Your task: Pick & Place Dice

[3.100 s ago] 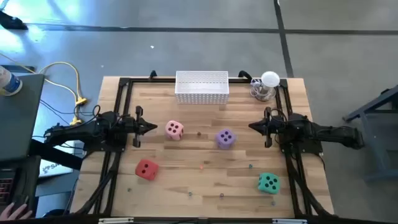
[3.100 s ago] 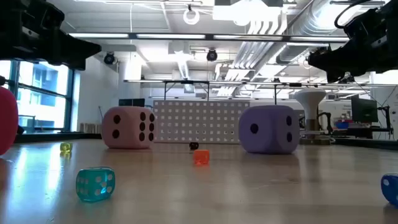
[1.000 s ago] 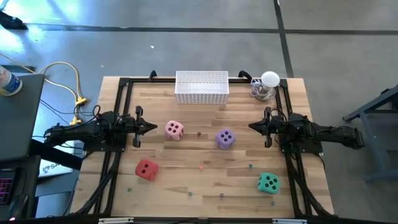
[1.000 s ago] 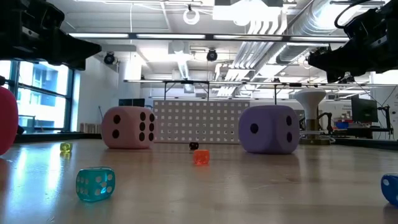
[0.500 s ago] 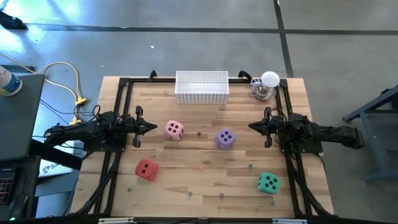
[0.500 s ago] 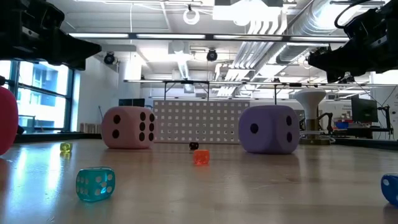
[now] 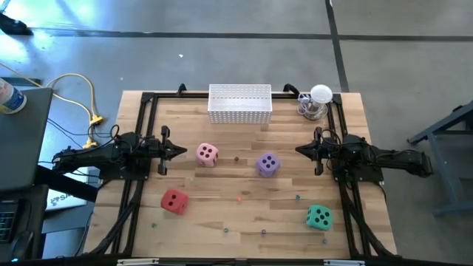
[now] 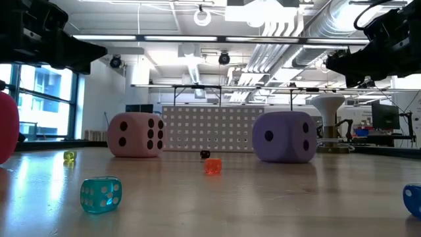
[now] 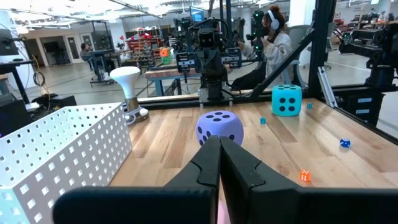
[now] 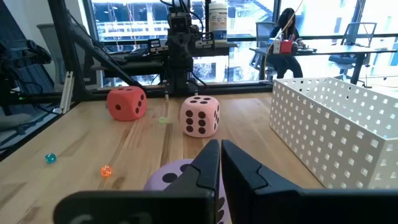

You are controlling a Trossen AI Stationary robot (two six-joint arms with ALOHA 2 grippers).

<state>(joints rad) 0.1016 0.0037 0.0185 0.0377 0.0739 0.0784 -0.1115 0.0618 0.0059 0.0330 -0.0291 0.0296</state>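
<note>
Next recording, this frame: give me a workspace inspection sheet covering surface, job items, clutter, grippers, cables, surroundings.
Surface: wooden table, black frame along its edges.
Job's things: pink die, purple die, red die, teal-green die, all loose on the table.
Clutter: white perforated basket at the far edge; white mushroom-shaped lamp; small dice scattered.
Grippers: left gripper and right gripper shut, empty, facing each other.
Cables: yellow cable on the floor.
Surroundings: seated person beyond the table.
</note>
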